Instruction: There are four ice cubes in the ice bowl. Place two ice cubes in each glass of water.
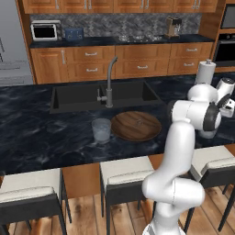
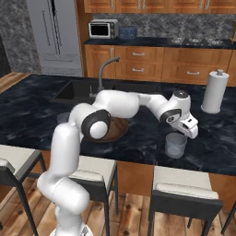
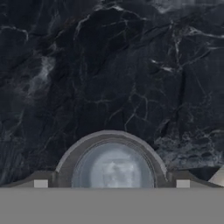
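Two glasses of water stand on the dark marble counter. One glass (image 1: 101,130) is just left of the wooden ice bowl (image 1: 136,125). The other glass (image 2: 175,145) is near the counter's front edge, right of the bowl (image 2: 119,130), which my arm partly hides. My gripper (image 2: 188,132) hangs directly over this right glass. In the hand view the glass (image 3: 111,164) lies straight below, and my gripper (image 3: 111,183) is open, its fingertips (image 3: 40,183) wide apart with nothing between them. A pale blur shows inside the glass; I cannot make out ice cubes there. A tiny speck (image 1: 137,122) in the bowl is too small to identify.
A white paper-towel roll (image 2: 214,91) stands behind and to the right of the glass under my hand. The sink (image 1: 92,97) and its faucet (image 1: 110,82) lie behind the bowl. Stools (image 1: 126,176) line the counter's front edge.
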Controlling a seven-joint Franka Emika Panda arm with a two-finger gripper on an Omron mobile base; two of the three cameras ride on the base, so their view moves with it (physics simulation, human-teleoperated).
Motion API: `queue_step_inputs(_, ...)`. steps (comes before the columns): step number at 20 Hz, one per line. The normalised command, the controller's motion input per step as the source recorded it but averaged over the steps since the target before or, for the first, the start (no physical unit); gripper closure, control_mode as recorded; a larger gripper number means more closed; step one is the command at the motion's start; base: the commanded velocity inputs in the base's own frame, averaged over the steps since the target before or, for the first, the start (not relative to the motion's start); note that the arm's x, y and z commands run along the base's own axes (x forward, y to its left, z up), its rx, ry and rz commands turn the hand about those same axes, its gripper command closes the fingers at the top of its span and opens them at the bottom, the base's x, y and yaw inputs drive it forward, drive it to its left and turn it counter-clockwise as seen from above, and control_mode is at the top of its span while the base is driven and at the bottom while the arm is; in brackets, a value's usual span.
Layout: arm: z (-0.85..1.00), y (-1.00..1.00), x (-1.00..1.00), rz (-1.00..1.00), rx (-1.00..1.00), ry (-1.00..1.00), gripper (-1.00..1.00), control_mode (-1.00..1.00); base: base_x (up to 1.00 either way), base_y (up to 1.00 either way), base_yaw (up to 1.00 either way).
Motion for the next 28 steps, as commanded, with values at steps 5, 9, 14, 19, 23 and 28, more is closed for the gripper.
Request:
queue_step_inputs(5,0.18,0.89,-0.4,0.0,0.0,-0.01,-1.0,-1.0,0.0,0.0,0.0)
queue_step_inputs(9,-0.04,1.0,-0.03,0.03,0.0,-0.05,-1.0,-1.0,0.0,0.0,0.0)
queue_step_inputs(14,0.09,1.0,0.22,0.17,0.0,-0.01,-1.0,-1.0,0.0,0.0,0.0)
queue_step_inputs(19,0.26,1.0,0.35,0.29,0.0,0.0,-1.0,-1.0,0.0,0.0,0.0)
queue_step_inputs(23,0.4,1.0,0.42,0.26,0.0,0.06,-1.0,-1.0,0.0,0.0,0.0)
queue_step_inputs(28,0.2,0.78,0.22,0.34,0.0,0.13,-1.0,-1.0,0.0,0.0,0.0)
